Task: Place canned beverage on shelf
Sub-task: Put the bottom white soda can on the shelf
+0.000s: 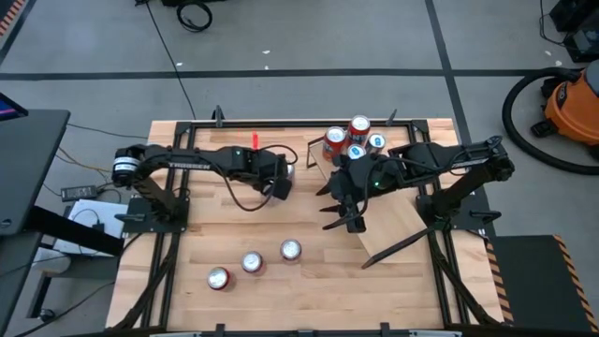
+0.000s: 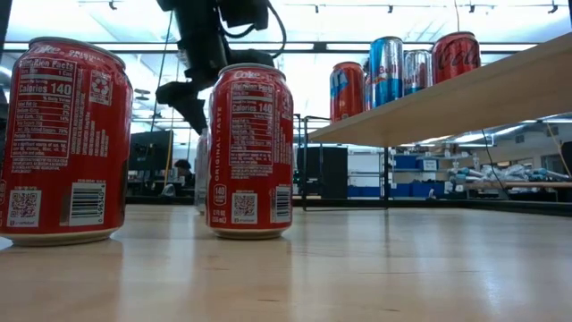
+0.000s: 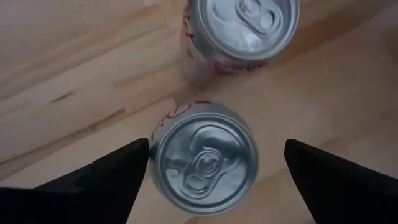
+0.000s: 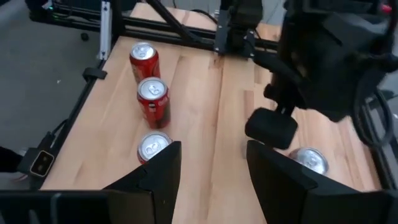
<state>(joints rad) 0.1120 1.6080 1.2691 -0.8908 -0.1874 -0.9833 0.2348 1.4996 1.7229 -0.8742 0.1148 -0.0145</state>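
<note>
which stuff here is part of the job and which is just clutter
Job: shelf; five cans on it; can between open left gripper; three table cans; right gripper, open, near the shelf.
Clutter: orange vacuum; floor cable.

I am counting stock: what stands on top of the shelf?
Five cans stand on the shelf. The right arm covers its middle, so one red can is hidden from above.

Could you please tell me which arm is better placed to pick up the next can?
Left: the left pincer, open, straddles an upright can. The right pincer, also open, hangs beside the shelf with nothing between its fingers.
</note>
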